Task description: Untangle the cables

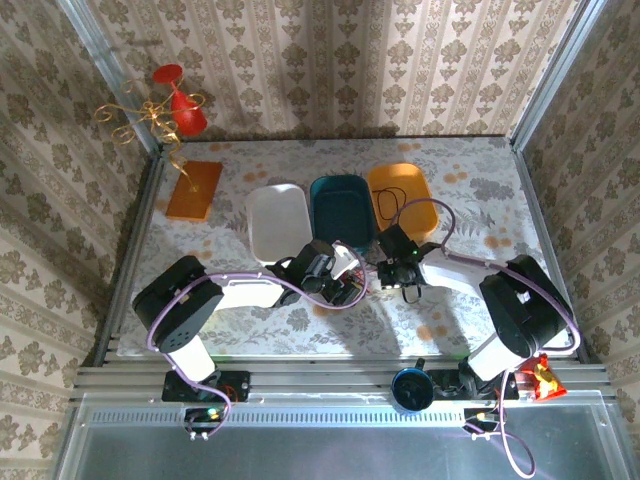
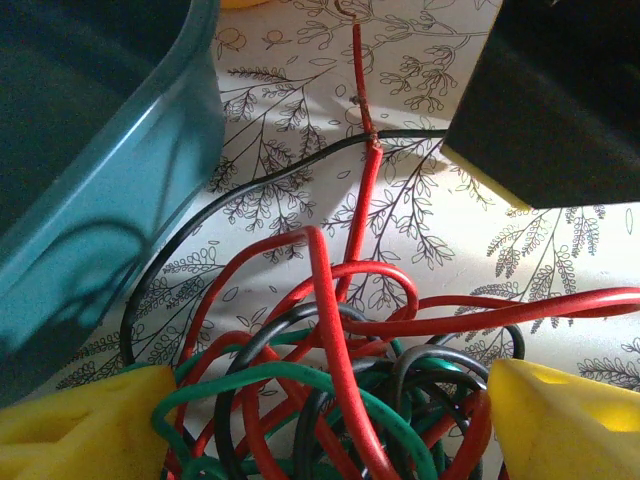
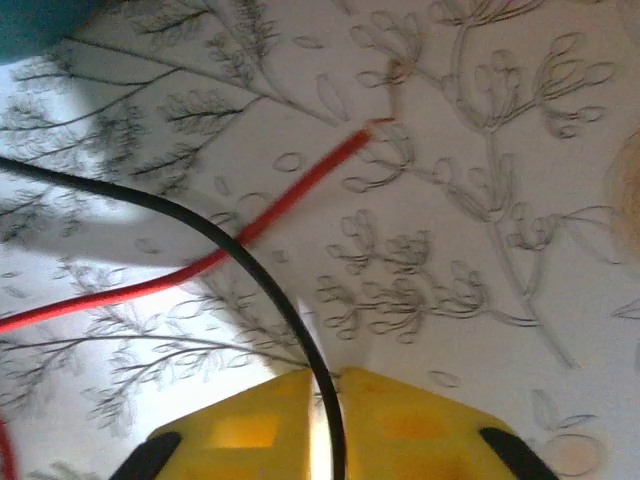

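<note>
Nearest us we count two arms, the left arm and the right arm, bolted side by side at the table edge. One dark blue cup stands on the rail between their bases.

Two grippers meet over the middle of the flowered cloth. The cables lie there, just in front of the teal tray, in three colours: red, green and black. They are thin and glossy, and they loop over and under one another in one tight heap.

The left gripper stands wide apart astride this heap. Its yellow fingers sit one on each side, and the outer loops reach both pads. We cannot tell whether they press.

One black cable runs out of the heap in a long curve. The right gripper is closing on it, with the strand lying between the two yellow pads. One red cable crosses the black one just beyond the pads, and its bare end rests on the cloth.

Farther back we count three trays in a row: the white tray, the teal one, and the orange tray, which holds a thin dark loop
</note>
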{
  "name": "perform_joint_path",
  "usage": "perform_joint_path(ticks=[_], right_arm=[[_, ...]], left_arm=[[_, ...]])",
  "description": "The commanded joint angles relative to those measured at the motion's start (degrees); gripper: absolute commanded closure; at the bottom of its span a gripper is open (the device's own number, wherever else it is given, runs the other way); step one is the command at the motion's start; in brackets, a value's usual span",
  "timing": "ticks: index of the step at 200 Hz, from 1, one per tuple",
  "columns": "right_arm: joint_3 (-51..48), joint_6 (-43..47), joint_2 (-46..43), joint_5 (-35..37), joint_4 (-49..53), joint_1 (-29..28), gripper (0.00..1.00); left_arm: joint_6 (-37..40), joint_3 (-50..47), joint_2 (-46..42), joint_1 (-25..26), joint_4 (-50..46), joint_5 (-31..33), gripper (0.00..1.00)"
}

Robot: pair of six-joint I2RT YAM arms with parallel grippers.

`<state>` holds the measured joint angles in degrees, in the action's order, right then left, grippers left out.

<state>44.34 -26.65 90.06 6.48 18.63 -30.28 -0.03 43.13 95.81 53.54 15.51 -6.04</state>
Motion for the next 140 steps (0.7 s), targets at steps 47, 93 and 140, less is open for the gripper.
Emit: perform_joint_path(ticks=[47,93,140], right_arm=[[-1.80,-7.03,-13.06,14.95,5.18,-0.39,1.00],[-0.75,-11.75,-28.57,27.32,8.27,1.36,1.00],[4.54,-9.11,-36.46,30.83,8.80,8.45,1.00]], left_arm=[[-0.89,0.02,-0.28,-0.41,-2.22,-0.46,0.17],[-0.51,-0.70,-0.54,-0.49,-2.04,-0.55,0.16],[-0.93,-1.30,-0.62,-0.62,-1.68,-0.64,0.14]])
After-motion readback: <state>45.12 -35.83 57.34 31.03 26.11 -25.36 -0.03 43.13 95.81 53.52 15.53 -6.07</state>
